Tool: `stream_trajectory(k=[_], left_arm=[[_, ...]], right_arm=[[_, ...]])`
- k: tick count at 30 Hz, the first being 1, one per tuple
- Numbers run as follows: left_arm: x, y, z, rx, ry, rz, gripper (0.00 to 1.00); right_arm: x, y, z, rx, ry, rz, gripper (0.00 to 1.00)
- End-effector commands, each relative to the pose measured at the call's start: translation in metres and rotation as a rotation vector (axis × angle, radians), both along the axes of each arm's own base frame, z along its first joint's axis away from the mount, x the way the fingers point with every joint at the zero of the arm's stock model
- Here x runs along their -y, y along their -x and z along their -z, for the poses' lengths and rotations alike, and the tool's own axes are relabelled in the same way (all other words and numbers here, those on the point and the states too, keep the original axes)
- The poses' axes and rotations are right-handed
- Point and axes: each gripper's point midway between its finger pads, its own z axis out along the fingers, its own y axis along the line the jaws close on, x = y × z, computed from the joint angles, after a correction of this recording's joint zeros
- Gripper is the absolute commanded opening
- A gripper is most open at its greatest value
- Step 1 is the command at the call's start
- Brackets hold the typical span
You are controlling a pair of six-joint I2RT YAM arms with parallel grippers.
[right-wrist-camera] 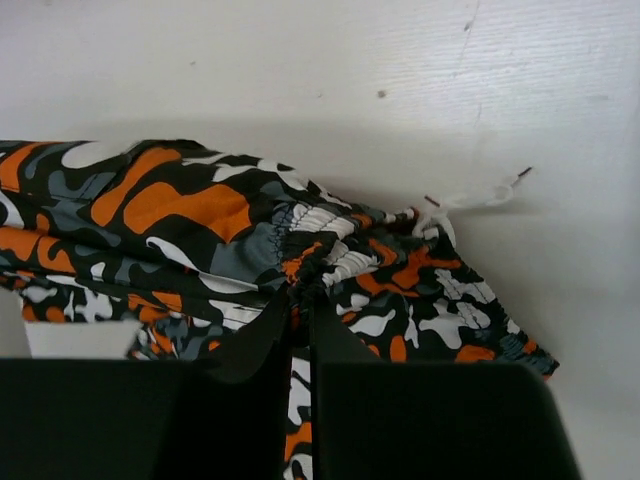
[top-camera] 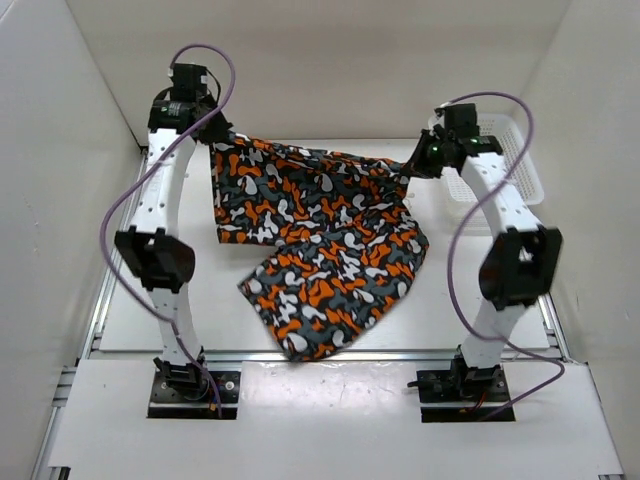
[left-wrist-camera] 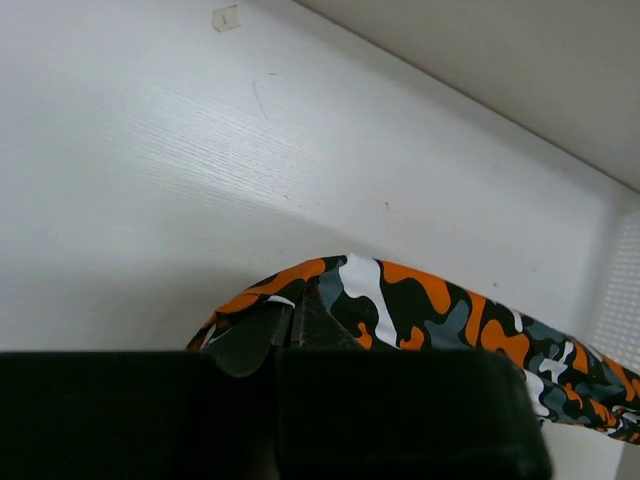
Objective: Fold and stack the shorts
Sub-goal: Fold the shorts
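Note:
The camouflage shorts (top-camera: 320, 240) in orange, black, grey and white hang stretched between my two grippers, with the lower part draped on the table. My left gripper (top-camera: 212, 131) is shut on one upper corner of the shorts (left-wrist-camera: 400, 300). My right gripper (top-camera: 410, 165) is shut on the gathered waistband of the shorts (right-wrist-camera: 300, 250) at the other corner. The white drawstring (right-wrist-camera: 470, 198) trails to the right in the right wrist view. Both sets of fingers pinch cloth between them.
A white mesh basket (top-camera: 515, 165) stands at the back right, behind the right arm. White walls enclose the table on the left, back and right. The table's front edge runs just ahead of the arm bases.

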Motion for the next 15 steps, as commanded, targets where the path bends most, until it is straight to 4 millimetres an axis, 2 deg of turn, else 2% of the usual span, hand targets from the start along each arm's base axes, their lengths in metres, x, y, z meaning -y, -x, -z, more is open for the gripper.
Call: stream_trajectory(k=[1, 2, 4, 5, 6, 8, 10, 11, 13, 14, 15], left_arm=[[-0.052, -0.028, -0.027, 0.116, -0.064, -0.115, 0.10], [-0.052, -0.034, -0.020, 0.106, -0.065, -0.114, 0.10], [-0.065, -0.042, -0.009, 0.090, -0.062, -0.132, 0.10], [-0.065, -0.044, -0.004, 0.079, -0.063, -0.132, 0.10], [-0.071, -0.044, -0.003, 0.079, -0.058, -0.138, 0.10], [-0.077, -0.043, 0.001, 0.066, -0.059, -0.150, 0.10], [-0.072, -0.038, -0.001, 0.064, -0.049, -0.120, 0.10], [-0.073, -0.028, -0.004, 0.057, -0.057, -0.114, 0.10], [-0.061, -0.012, -0.008, 0.047, -0.052, -0.088, 0.10], [-0.056, -0.003, -0.011, 0.043, -0.060, -0.071, 0.10], [-0.044, 0.017, -0.016, 0.038, -0.060, -0.046, 0.10]], right_arm=[[0.017, -0.050, -0.010, 0.106, 0.078, 0.046, 0.00], [0.014, -0.059, 0.013, 0.060, 0.076, 0.036, 0.00], [-0.001, -0.067, 0.020, 0.051, 0.068, 0.005, 0.00], [-0.002, -0.076, 0.033, 0.034, 0.070, 0.004, 0.00], [-0.009, -0.081, 0.025, 0.053, 0.067, -0.006, 0.00], [-0.014, -0.085, 0.026, 0.044, 0.044, -0.018, 0.00], [-0.016, -0.086, 0.029, 0.037, 0.031, -0.020, 0.00], [-0.016, -0.085, 0.022, 0.049, 0.029, -0.019, 0.00], [-0.014, -0.074, 0.032, 0.014, 0.034, -0.020, 0.00], [-0.012, -0.068, 0.022, 0.028, 0.038, -0.013, 0.00], [-0.011, -0.062, 0.021, 0.024, 0.039, -0.013, 0.00]])
